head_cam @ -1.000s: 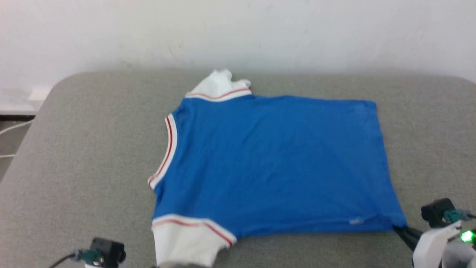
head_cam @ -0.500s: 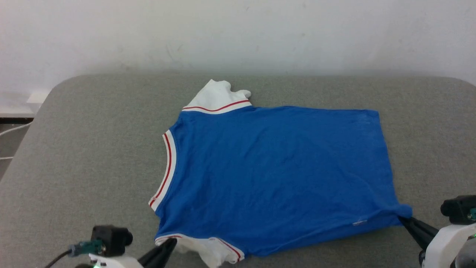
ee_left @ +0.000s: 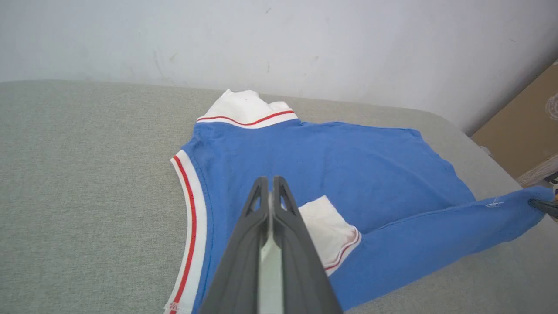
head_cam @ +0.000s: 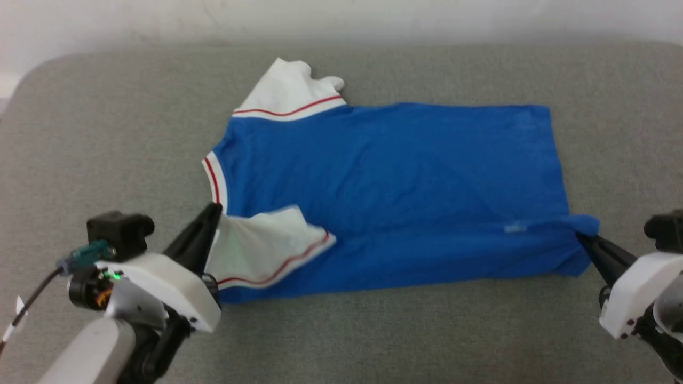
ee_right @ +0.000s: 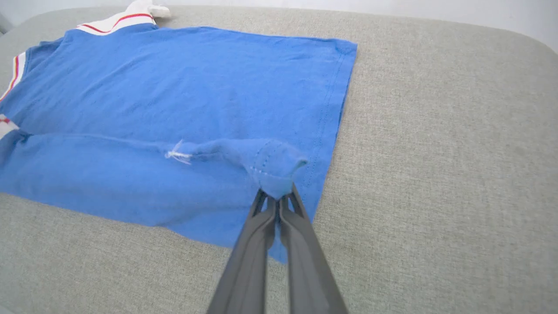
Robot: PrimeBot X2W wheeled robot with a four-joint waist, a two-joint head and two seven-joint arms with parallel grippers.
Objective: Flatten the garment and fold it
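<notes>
**Shirt's near edge being held at both ends**

Head view: the shirt (head_cam: 395, 176) is lying across the middle of the grey pad (head_cam: 106, 133), collar to the left and hem to the right. Its near edge is being held doubled over onto the blue body. The near white sleeve is being pinched by the left gripper (head_cam: 213, 209), whose fingers are closed on it. The near hem corner is being gripped by the right gripper (head_cam: 581, 237), likewise closed. Bare pad is lying on all sides, widest to the left.

Left wrist view: white cloth is being clamped between the closed fingers. The far sleeve is lying close to the pad's far edge, below the wall (ee_left: 261, 35).

Right wrist view: the hem corner is being bunched at the closed fingertips. The hem is running straight toward the pad's far edge, with wide bare pad to its right.
</notes>
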